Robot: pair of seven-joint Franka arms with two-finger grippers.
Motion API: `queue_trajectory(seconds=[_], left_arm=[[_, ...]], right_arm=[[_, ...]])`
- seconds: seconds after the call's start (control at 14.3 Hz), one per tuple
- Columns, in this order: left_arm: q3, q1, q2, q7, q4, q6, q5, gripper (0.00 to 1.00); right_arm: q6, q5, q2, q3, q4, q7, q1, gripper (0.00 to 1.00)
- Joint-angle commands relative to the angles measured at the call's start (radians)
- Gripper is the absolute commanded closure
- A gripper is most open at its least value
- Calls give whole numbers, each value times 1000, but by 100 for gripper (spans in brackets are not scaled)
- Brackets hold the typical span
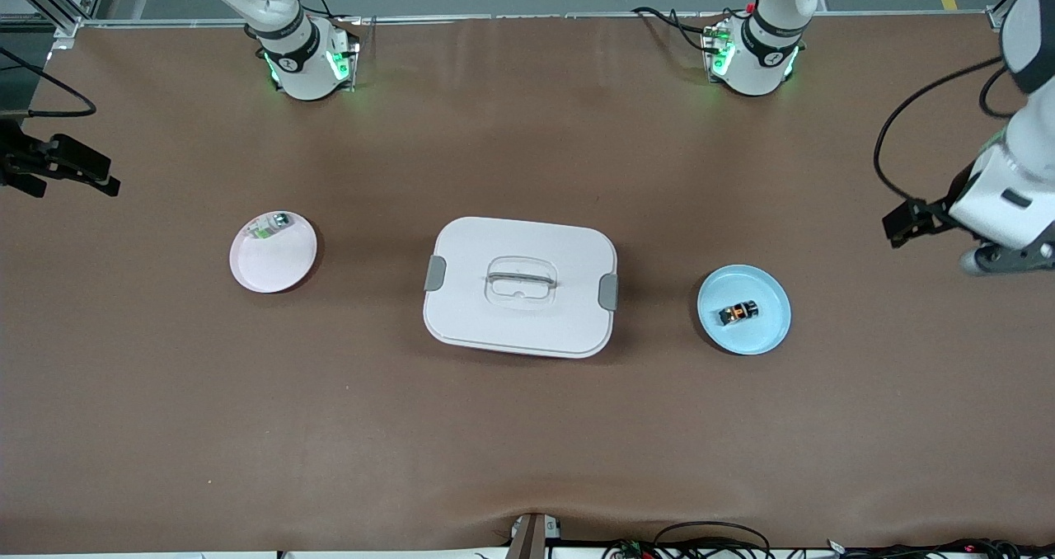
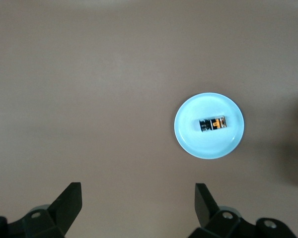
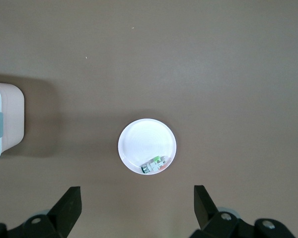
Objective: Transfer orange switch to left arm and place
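- Switch: orange switch [image 1: 738, 312] lies on blue plate [image 1: 771, 332], beside box [image 1: 520, 287].
- I see left gripper [image 2: 137, 206] and right gripper [image 3: 137, 206] both spread wide, empty, held high.

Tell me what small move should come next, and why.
Probably draw the open left gripper farther back from the blue plate: the orange switch already lies placed there, and the box sits between it and the pink plate.

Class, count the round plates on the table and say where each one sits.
2. The blue plate lies beside the box toward the left arm's end; the pink plate lies beside it toward the right arm's end. None appears hidden.
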Motion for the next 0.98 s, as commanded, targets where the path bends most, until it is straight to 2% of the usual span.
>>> queue_trajectory(seconds=[0.0,0.35,0.91], left_arm=[[119,-79,-98,17,-77,-28,-63,0],[192,-144,-195,12,-149,-31,-90,0],[183,-145,-210,15,-150,-36,-126,0]], right_arm=[[-22,-16,12,11,38,-7,-39,0],[-22,-13,13,14,38,-6,-39,0],[-21,-10,15,14,38,-4,-37,0]])
